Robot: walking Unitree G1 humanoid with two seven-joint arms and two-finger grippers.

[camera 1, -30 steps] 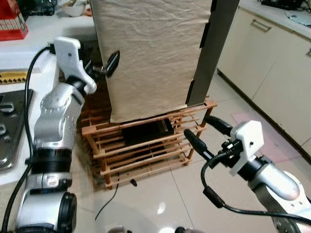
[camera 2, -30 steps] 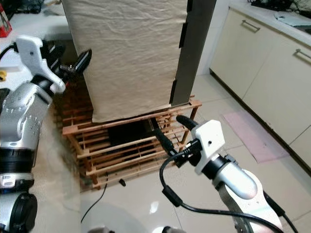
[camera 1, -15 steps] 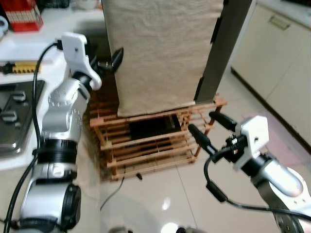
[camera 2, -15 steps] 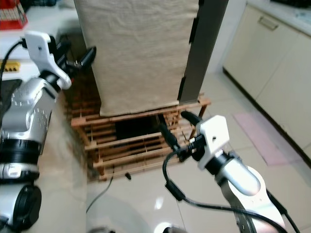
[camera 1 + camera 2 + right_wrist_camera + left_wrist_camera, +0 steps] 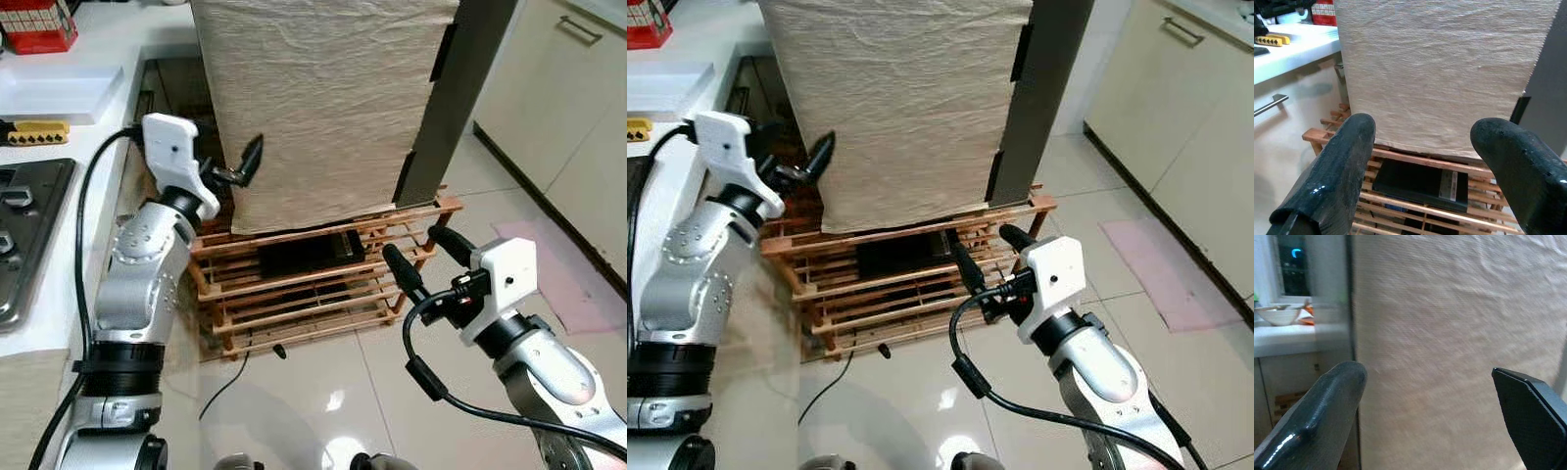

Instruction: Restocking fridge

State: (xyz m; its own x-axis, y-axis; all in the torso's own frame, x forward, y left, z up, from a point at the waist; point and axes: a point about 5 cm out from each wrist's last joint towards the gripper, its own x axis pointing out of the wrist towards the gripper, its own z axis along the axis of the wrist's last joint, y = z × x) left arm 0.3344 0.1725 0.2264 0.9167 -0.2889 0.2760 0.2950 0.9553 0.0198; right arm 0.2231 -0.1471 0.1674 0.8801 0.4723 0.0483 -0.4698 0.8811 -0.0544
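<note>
At far left a hob (image 5: 20, 245) is set in the white counter (image 5: 59, 127), with a yellow tool (image 5: 37, 131) and a red box (image 5: 37, 22) lying farther back on it. The left gripper (image 5: 235, 168) is raised beside the counter's edge, its fingers (image 5: 1322, 423) spread apart and empty, close to the left edge of the cloth (image 5: 323, 98). That beige cloth drapes the front of the fridge (image 5: 468, 88), whose dark grey side shows to its right. The fridge stands on a slatted wooden rack (image 5: 294, 294), with a flat black box (image 5: 1422, 178) lying among the slats and a black cable (image 5: 240, 377) trailing from the rack across the glossy tiled floor (image 5: 323, 392). The right gripper (image 5: 423, 255) hangs low before the rack's right corner, its fingers (image 5: 1337, 171) wide apart, holding nothing. At far right stand cream cabinets (image 5: 563, 108), with a pink mat (image 5: 554, 284) on the floor before them.
</note>
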